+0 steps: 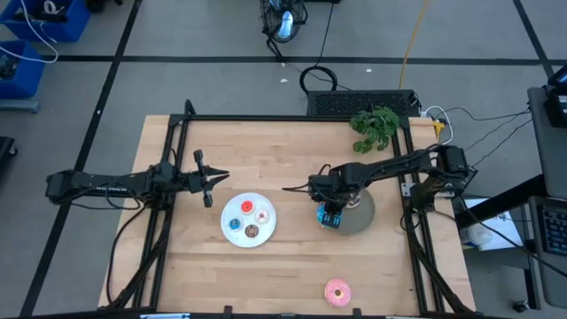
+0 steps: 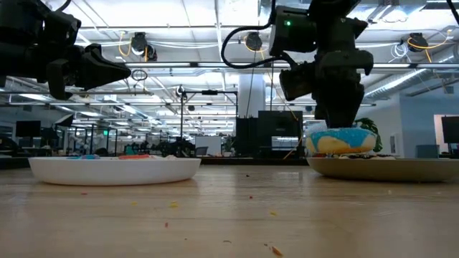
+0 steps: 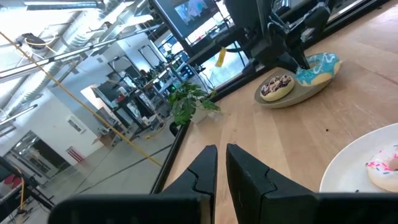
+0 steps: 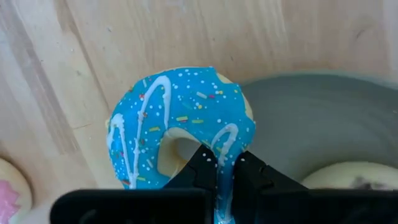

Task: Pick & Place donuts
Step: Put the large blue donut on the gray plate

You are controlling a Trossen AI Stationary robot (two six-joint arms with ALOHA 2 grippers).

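I have the large blue donut (image 4: pixel 180 127) pinched by its ring in the right gripper (image 4: pixel 226 163), whose fingers are nearly closed on the icing. The donut sits at the edge of the grey plate (image 1: pixel 361 215), overhanging the rim onto the desk (image 1: pixel 292 275). From the left wrist view, a brown sprinkled donut (image 3: pixel 275 86) lies on the same grey plate just beside the blue one. The white plate (image 1: pixel 233 211) near the middle of the desk carries the tiny donuts: red (image 1: pixel 262 215), blue (image 1: pixel 234 223), a pink-white one (image 1: pixel 246 207) and brown (image 1: pixel 252 231). The large pink donut (image 1: pixel 337 291) lies alone near the front edge of the desk, well apart from both plates. My left gripper (image 1: pixel 218 178) hovers beside the white plate, fingers almost together and holding nothing.
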